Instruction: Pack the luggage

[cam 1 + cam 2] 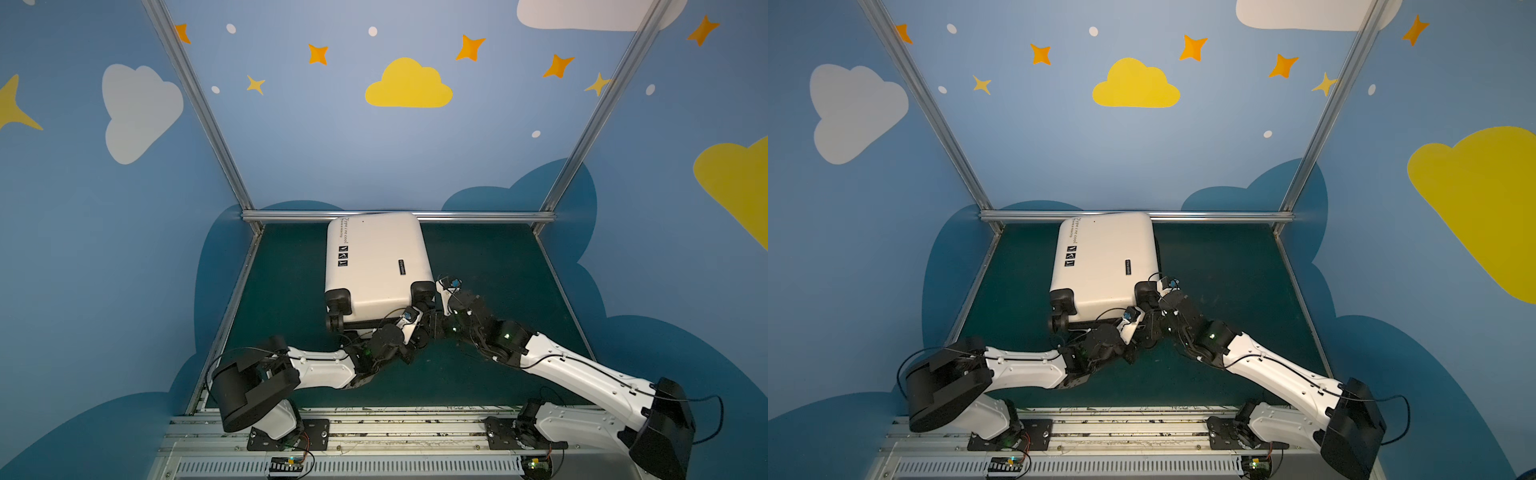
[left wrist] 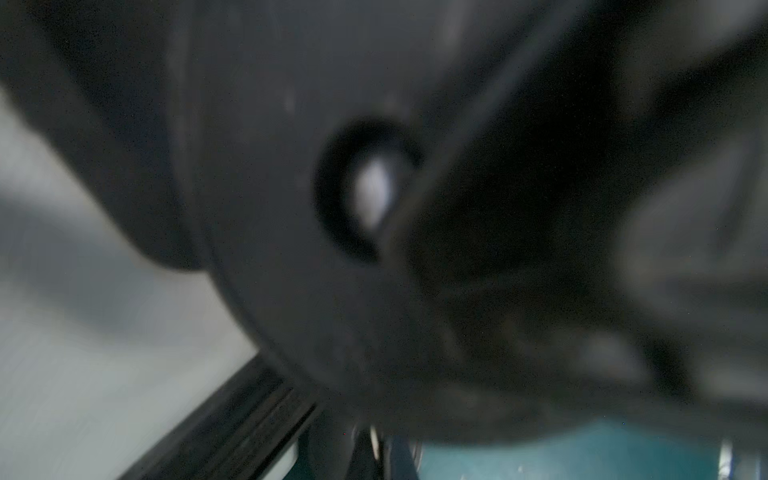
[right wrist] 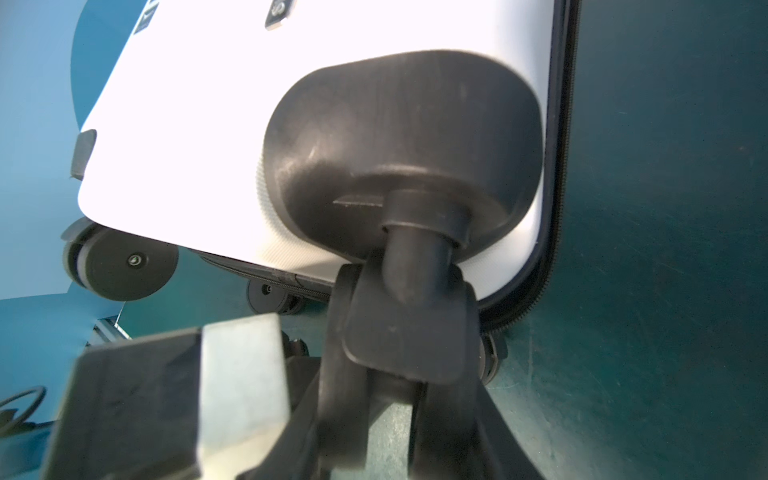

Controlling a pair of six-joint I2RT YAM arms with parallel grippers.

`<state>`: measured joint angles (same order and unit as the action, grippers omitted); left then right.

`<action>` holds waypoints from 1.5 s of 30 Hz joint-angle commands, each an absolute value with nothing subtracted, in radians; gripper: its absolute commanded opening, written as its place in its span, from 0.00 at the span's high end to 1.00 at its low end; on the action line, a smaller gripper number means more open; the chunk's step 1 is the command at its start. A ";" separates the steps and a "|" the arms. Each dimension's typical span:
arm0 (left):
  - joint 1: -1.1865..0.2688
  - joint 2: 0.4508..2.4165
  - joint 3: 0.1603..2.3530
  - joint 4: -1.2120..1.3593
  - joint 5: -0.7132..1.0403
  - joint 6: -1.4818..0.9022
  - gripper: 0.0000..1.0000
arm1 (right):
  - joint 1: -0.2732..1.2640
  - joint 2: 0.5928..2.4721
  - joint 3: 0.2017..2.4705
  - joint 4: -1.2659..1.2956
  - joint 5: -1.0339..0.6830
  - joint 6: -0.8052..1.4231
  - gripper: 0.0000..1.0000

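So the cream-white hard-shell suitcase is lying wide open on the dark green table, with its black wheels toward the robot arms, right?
Not quite: the cream-white hard-shell suitcase is closed, not open; both top views show only its outer shell, halves together. It does lie on the dark green table, black wheels toward the robot arms.
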<state>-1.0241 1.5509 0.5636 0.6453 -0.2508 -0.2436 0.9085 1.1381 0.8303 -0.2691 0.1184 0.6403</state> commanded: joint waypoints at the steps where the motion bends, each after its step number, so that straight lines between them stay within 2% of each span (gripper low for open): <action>1: -1.045 1.570 0.609 0.795 -0.213 -0.239 0.97 | 0.915 1.101 0.866 -0.178 0.043 0.566 0.92; 5: -1.045 1.580 0.593 0.827 -0.249 -0.252 0.98 | 0.843 1.058 0.867 -0.207 0.005 0.578 0.52; 6: -1.045 1.579 0.591 0.828 -0.256 -0.254 0.97 | 0.817 1.043 0.869 -0.217 -0.013 0.580 0.46; 9: -1.045 1.581 0.589 0.830 -0.268 -0.258 0.98 | 0.739 1.001 0.877 -0.267 -0.054 0.576 0.38; 15: -1.045 1.588 0.594 0.829 -0.267 -0.263 0.98 | 0.516 0.930 0.840 -0.327 -0.165 0.580 0.36; 20: -1.045 1.590 0.597 0.828 -0.255 -0.263 0.98 | 0.309 0.945 0.743 -0.260 -0.328 0.629 0.39; 23: -1.045 1.592 0.604 0.814 -0.241 -0.256 0.98 | 0.244 0.993 0.682 -0.171 -0.404 0.655 0.48; 28: -1.045 1.591 0.627 0.771 -0.207 -0.232 0.98 | 0.215 1.116 0.624 -0.053 -0.459 0.669 0.78; 33: -1.045 1.594 0.633 0.770 -0.189 -0.227 0.97 | 0.213 1.294 0.714 -0.091 -0.565 0.649 0.98; 36: -1.045 1.594 0.631 0.771 -0.185 -0.226 0.98 | 0.215 1.415 0.766 -0.072 -0.648 0.642 1.00; 45: -1.045 1.594 0.623 0.772 -0.172 -0.230 0.98 | 0.263 1.625 0.810 0.116 -0.706 0.726 1.00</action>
